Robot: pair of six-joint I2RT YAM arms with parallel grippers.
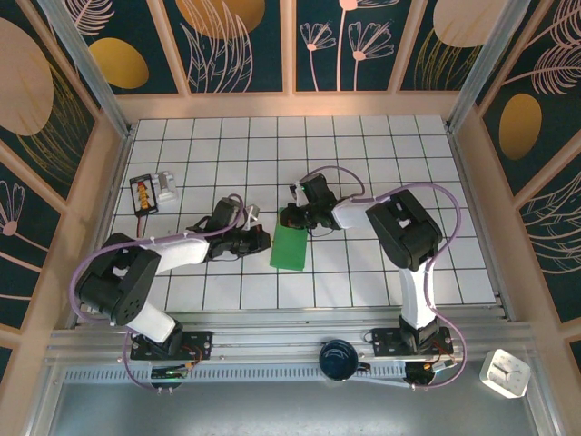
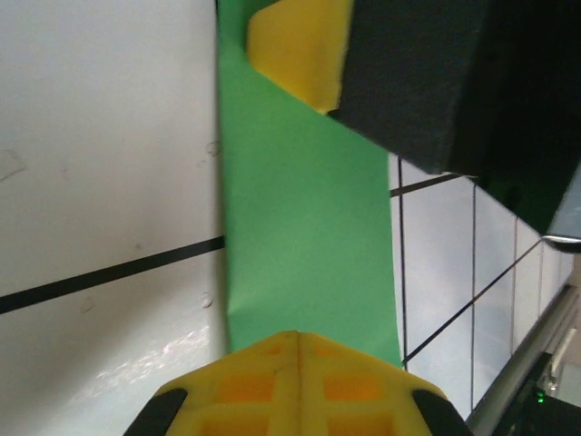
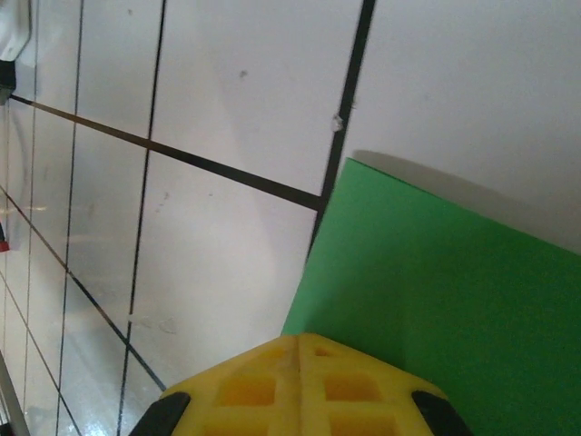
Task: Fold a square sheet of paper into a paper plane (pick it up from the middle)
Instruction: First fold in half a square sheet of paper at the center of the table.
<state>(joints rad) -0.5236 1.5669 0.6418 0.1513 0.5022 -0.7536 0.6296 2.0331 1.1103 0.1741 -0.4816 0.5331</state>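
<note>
Square sheet of paper (image 1: 290, 248), folded to narrow green strip, lies on table (image 1: 408, 154), long axis near-to-far. My left gripper (image 1: 260, 241) closed at its left long edge; my right gripper (image 1: 292, 218) closed at far short end. Pinching or only pressing: cannot tell.

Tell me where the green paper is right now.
Top view: the green paper lies mid-table, left gripper at its left edge, right gripper at its far edge.

White gridded tabletop (image 1: 390, 154); dark floral wall panels (image 1: 245, 54) in pale, perhaps wooden, frame (image 1: 289, 45); metal rail (image 1: 272, 343) near edge.
</note>
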